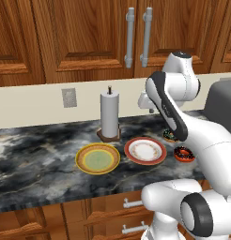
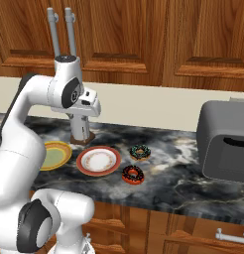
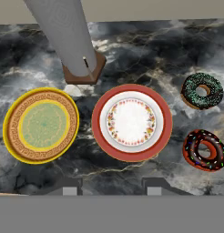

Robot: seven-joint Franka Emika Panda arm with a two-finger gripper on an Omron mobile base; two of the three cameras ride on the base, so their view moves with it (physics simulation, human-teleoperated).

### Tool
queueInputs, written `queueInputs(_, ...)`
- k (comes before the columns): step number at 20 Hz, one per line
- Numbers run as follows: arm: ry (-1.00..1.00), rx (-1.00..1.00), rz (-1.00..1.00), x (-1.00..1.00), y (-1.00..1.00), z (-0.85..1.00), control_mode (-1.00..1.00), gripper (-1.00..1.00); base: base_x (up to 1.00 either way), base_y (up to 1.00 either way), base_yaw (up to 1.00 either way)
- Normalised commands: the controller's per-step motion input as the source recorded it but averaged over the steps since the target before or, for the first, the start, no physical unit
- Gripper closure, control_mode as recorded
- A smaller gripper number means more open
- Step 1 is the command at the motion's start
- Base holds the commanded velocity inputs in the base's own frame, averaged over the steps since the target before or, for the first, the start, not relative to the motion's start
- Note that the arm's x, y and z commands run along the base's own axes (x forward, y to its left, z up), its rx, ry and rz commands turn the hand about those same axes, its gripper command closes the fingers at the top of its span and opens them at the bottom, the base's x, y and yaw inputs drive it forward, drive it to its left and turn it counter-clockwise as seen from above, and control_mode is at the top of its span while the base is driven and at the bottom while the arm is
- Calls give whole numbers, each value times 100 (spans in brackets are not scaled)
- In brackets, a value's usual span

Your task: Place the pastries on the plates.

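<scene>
Left base view: I've got both plates side by side on the counter (image 1: 23, 159), yellow-rimmed plate (image 1: 97, 158) left, red-rimmed plate (image 1: 145, 151) right, both bare. The reddish-sided donut (image 1: 184, 153) sits just right of the red one.

Right base view: the gripper (image 2: 92, 110) hangs high over the plates; the dark-sided donut (image 2: 140, 152) lies off to its right.

Hand view: fingertips (image 3: 69, 186) spread wide, holding nothing, touching nothing. Both donuts lie right of the red plate, so I'd swing right.
</scene>
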Motion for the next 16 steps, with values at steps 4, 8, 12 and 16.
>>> queueInputs(4, 0, 0, 0, -4, 0, 0, -100, -100, 0, 0, 0)
queueInputs(8, 0, 0, 0, 0, -3, -3, -100, -100, 0, 0, 0)
queueInputs(12, 0, 0, 0, -1, -20, -16, -100, -100, 0, 0, 0)
queueInputs(16, -3, 0, 0, -7, -37, -29, -100, -100, 0, 0, 0)
